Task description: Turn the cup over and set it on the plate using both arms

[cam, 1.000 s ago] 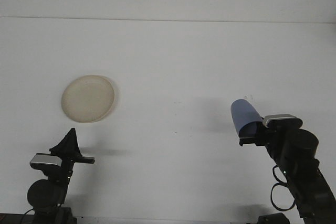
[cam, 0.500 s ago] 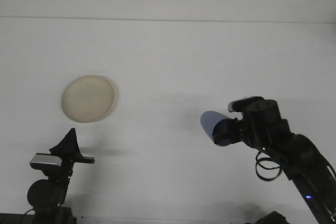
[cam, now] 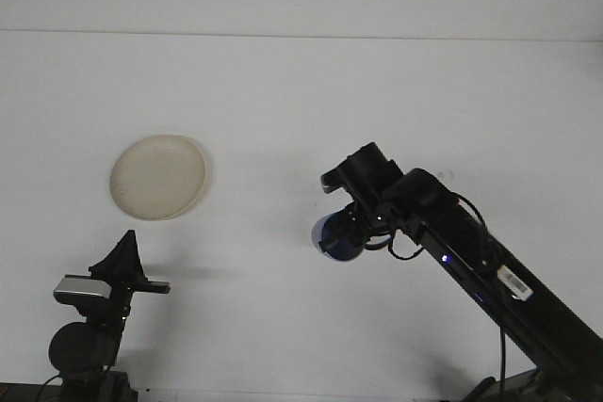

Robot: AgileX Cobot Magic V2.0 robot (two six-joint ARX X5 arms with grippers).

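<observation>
Blue cup tilted, mouth lower-left.

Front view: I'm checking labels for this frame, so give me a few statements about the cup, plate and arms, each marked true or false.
1. The blue cup is held in the right pincer, off the table. True.
2. The cup already sits on the plate. False: the plate holds nothing and lies well to the cup's left.
3. The left pincer grips the plate. False: it sits low near the front edge, apart from the plate, holding nothing.
4. The right arm reaches toward the middle of the table. True.
5. The plate is cream-coloured and round. True.
</observation>
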